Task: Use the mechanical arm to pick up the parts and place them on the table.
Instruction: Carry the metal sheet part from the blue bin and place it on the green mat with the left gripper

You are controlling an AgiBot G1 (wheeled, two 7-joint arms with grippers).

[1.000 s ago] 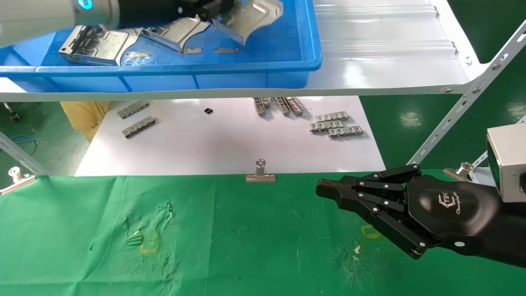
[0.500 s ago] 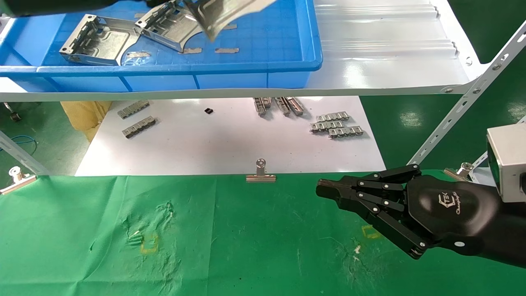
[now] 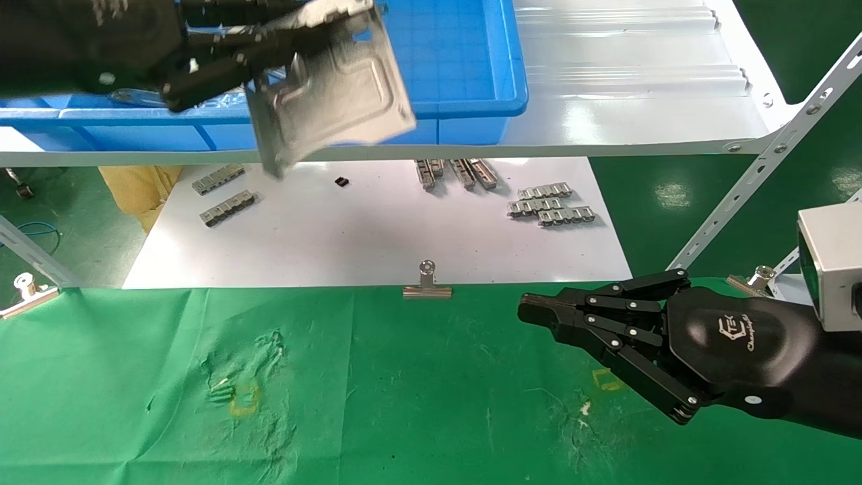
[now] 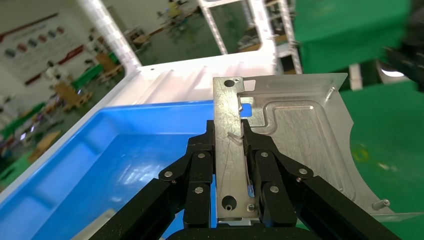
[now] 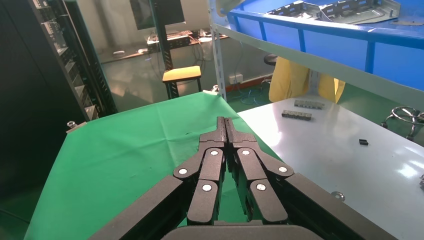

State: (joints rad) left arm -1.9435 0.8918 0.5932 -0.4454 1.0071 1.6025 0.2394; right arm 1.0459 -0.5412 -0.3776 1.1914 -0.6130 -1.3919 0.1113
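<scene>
Silvery part (image 3: 333, 84) pinched in left gripper (image 3: 269, 47), upper left | right gripper (image 3: 539, 313) fingers pressed together, lower right over green table (image 3: 404, 404)

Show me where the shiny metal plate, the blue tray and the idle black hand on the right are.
metal plate (image 3: 340, 101), head view, on its embossed flat face.
blue tray (image 3: 471, 104), head view, on its front rim.
right tool (image 3: 532, 313), head view, at the tips of its closed black fingers, above the green cloth.

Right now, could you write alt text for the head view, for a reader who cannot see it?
The black left gripper holds a silvery stamped sheet-metal plate in front of the blue plastic tray. The black right gripper rests shut, empty, over the green cloth table.
</scene>
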